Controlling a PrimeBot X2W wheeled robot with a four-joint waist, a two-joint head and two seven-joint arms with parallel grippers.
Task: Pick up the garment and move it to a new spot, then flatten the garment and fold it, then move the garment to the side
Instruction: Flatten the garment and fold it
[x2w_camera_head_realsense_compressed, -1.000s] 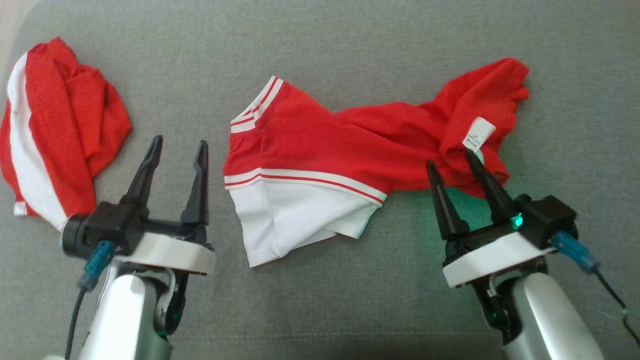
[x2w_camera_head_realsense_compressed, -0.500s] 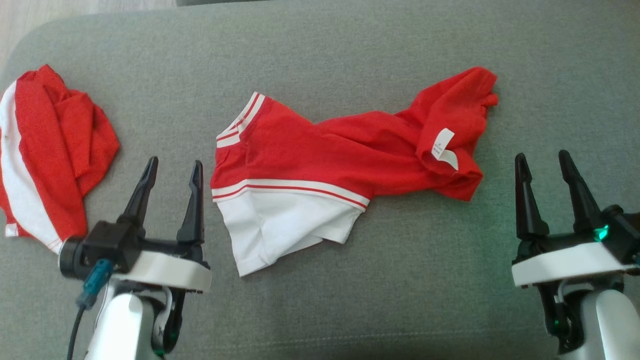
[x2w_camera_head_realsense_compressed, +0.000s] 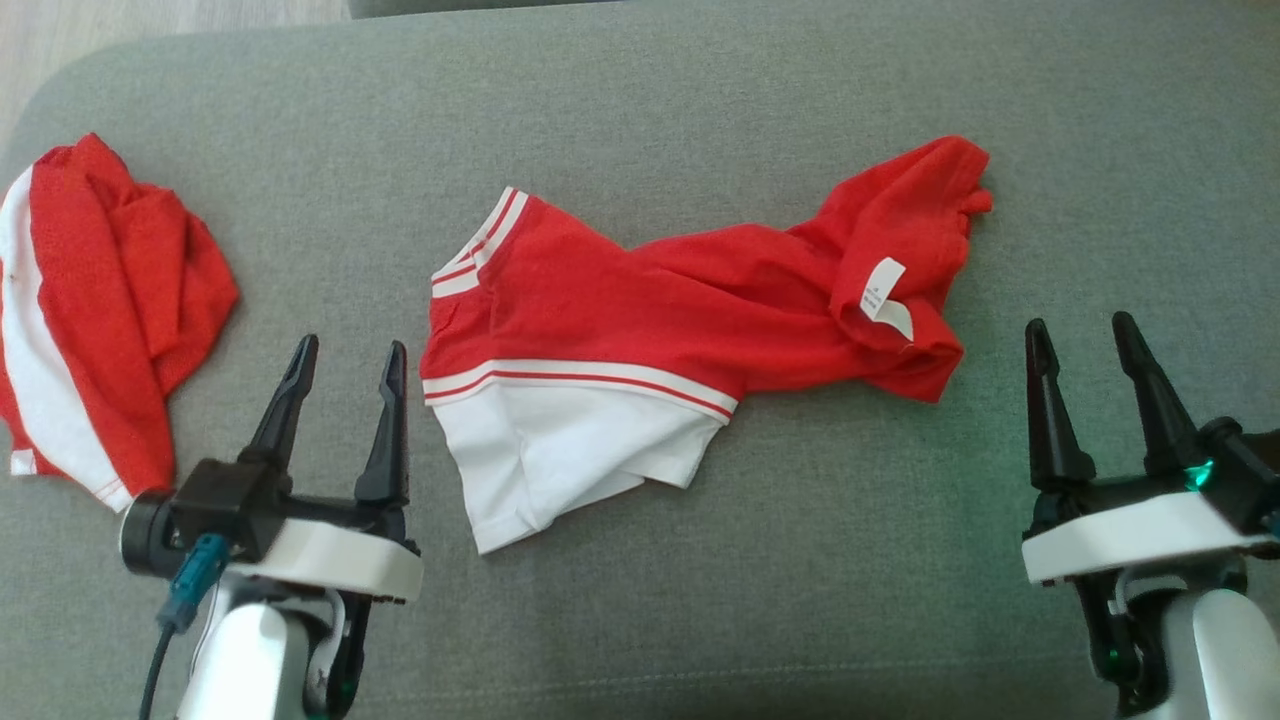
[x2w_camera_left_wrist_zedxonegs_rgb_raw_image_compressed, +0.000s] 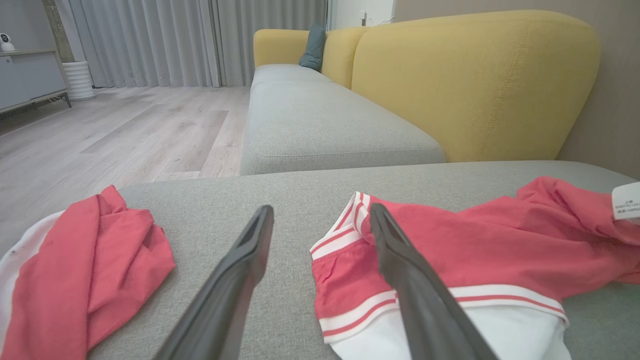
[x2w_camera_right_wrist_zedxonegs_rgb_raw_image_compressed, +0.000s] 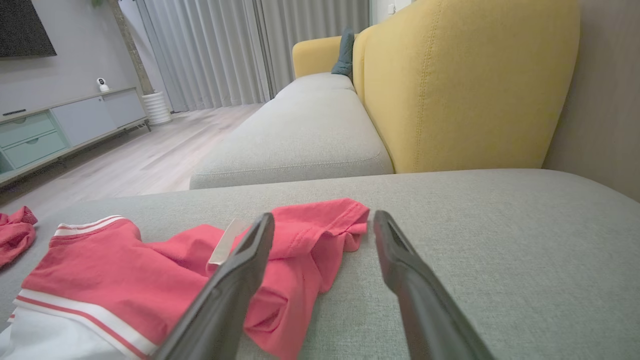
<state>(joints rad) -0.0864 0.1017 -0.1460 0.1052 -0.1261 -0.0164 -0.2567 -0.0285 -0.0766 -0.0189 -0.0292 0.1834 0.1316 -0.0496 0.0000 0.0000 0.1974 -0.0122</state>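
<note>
— Where is the garment (x2w_camera_head_realsense_compressed: 640, 330) lying?
— It is lying rumpled on the coarse grey woven sofa seat (x2w_camera_head_realsense_compressed: 700, 100): thin red knit, white striped bands, a smooth white panel.
— And the tools?
— The left tool (x2w_camera_head_realsense_compressed: 350, 348) and the right tool (x2w_camera_head_realsense_compressed: 1078, 325) are hovering on either side of it, tapered dark fingers spread, gripping nothing.

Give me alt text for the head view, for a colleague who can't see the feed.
A crumpled red and white garment lies untouched in the middle of a grey cushion, with the open, empty left gripper and right gripper on either side of it. A second red and white garment lies bunched at the far left.
</note>
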